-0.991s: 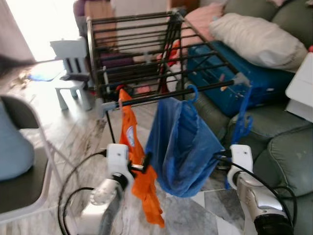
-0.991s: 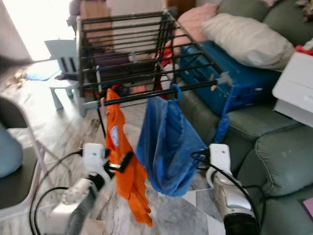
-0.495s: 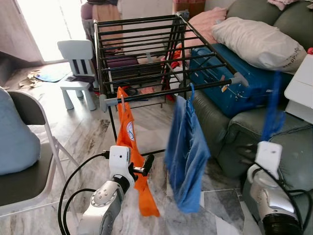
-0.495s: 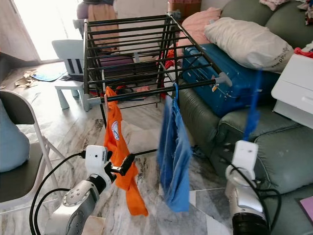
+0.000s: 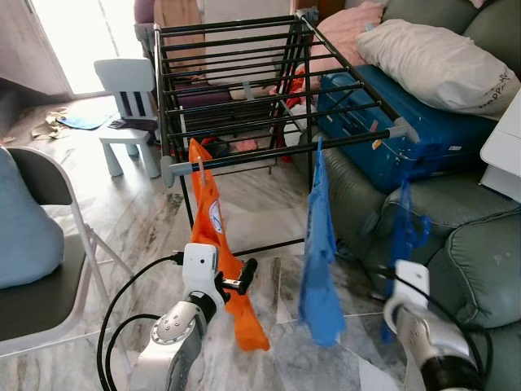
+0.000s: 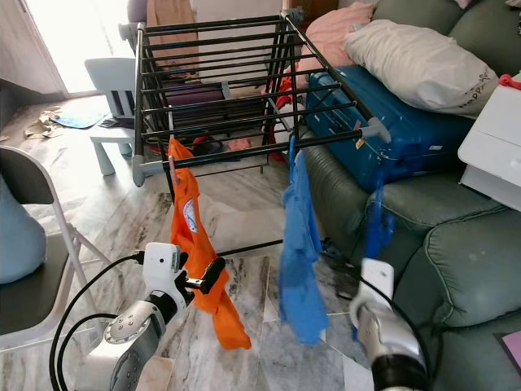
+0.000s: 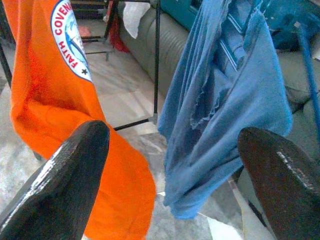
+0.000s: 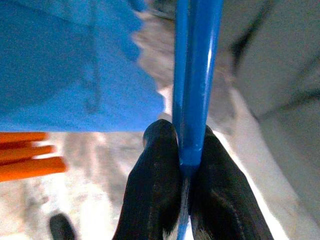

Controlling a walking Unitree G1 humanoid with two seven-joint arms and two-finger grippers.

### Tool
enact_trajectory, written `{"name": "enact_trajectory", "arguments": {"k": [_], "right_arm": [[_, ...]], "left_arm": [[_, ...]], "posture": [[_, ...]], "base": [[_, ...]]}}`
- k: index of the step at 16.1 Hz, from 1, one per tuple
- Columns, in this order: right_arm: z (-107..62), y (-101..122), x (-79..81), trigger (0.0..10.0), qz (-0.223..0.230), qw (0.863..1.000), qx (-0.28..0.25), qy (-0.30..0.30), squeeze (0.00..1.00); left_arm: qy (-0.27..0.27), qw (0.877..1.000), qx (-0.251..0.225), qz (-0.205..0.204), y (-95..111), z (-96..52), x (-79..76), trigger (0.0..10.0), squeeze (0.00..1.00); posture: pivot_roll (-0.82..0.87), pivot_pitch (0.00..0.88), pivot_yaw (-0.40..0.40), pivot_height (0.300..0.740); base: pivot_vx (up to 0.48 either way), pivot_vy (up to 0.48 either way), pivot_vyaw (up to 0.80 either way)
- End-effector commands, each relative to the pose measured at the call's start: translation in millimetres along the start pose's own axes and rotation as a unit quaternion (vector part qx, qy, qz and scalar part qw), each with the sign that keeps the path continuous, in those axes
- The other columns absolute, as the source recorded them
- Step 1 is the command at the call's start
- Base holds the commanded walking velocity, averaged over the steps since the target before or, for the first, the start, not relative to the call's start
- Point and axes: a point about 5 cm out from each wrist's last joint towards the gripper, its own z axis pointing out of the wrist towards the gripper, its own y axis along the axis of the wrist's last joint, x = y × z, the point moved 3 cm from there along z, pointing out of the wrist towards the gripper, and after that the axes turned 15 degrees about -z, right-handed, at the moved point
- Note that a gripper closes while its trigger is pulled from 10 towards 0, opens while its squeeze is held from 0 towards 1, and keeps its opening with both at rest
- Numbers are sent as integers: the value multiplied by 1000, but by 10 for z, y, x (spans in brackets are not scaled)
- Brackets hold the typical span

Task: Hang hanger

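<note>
Our right gripper (image 8: pixel 180 165) pinches the blue hanger (image 5: pixel 404 232); next we lift its hook onto the rack's front rail (image 5: pixel 285 152), left gripper (image 7: pixel 170 165) spread idle

Blue suitcase (image 5: pixel 383 122) under cream pillow (image 5: pixel 431 61) on green sofa (image 5: pixel 480 252)

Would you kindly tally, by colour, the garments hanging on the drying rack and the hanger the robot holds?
Orange: 1, the orange shirt on the rack's front bar.
Blue: 2, the blue garment on that bar and the blue hanger pinched in the right gripper.
Total: 3.
</note>
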Motion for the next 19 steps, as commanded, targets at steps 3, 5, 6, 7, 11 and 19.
{"name": "enact_trajectory", "arguments": {"k": [3,5,6,7,11,19], "right_arm": [[-21,371,396,10000,-102,989,-60,87,0],[-29,435,565,10000,-116,984,-64,118,0],[-29,441,617,10000,-122,982,-64,127,0],[-23,440,659,10000,-123,981,-62,133,0],[-7,462,761,10000,-147,977,-54,147,0],[3,493,797,10000,-166,970,-63,167,0]], "left_arm": [[0,1000,9,8,-19,3,3,10000,0],[1,1000,10,9,-21,7,2,10000,0],[1,1000,11,9,-23,8,1,10000,0],[1,1000,11,9,-24,9,-1,10000,0],[4,1000,12,11,-30,12,4,10000,0],[1,1000,16,11,-48,22,-13,10000,0]], "posture": [[-93,0,15,740],[-90,0,12,740],[-88,0,10,740],[-87,0,10,740],[-81,0,2,740],[-88,0,3,740]], "base": [[0,0,0],[0,0,0],[0,0,0],[0,0,0],[0,0,0],[0,0,0]]}}
